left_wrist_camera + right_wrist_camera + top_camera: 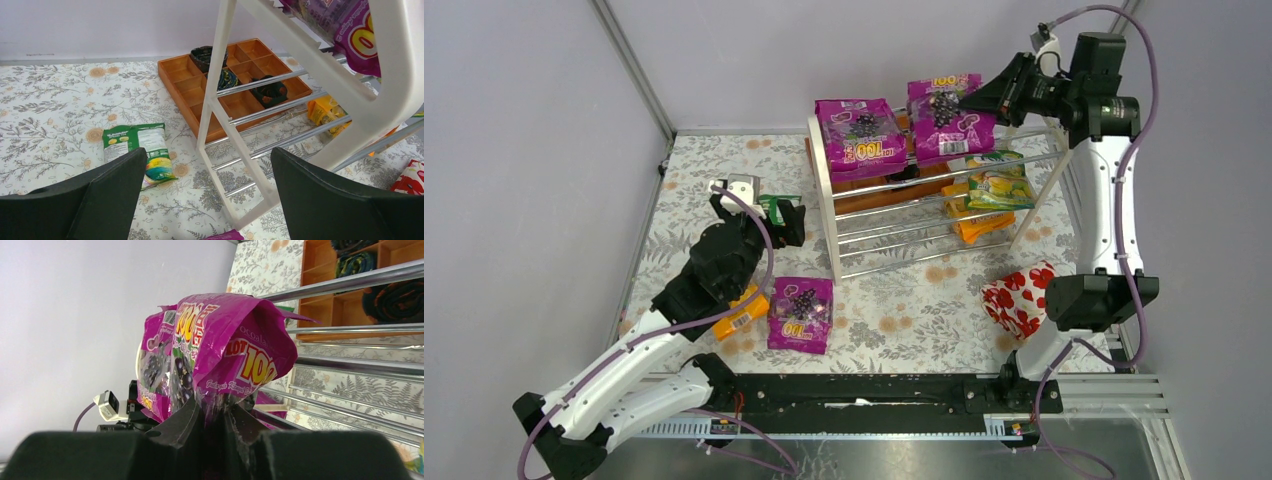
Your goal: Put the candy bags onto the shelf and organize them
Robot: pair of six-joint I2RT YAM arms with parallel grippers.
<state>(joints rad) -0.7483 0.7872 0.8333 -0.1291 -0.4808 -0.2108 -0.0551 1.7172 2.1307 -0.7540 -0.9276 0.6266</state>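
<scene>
The shelf stands at the back of the table. It has a white plastic frame with round ends and rows of thin, shiny metal rods.

The right pincer is up by the top rods. Its two black fingers are squeezed almost together on the edge of a held pink bag. This bag is glossy and crinkly, with dark grapes and a big "100" on it, and it bulges where it is pinched. It sits at the top rods, just beside a flat pink bag that lies there too.

The left pincer is raised at the left of the shelf. Its fingers are spread wide apart with nothing between them. Under it a green-and-white bag lies flat on the flowery cloth.

A third pink bag lies flat on the cloth in front of the shelf. A small orange bag lies just beside it, partly hidden by the left arm.

On the lower rods lie a green-and-yellow bag and an orange-yellow bag.

A red-and-white heart package sits by the right arm. Behind the shelf is a brown tray made of square boxes, some with dark rolled things inside.
</scene>
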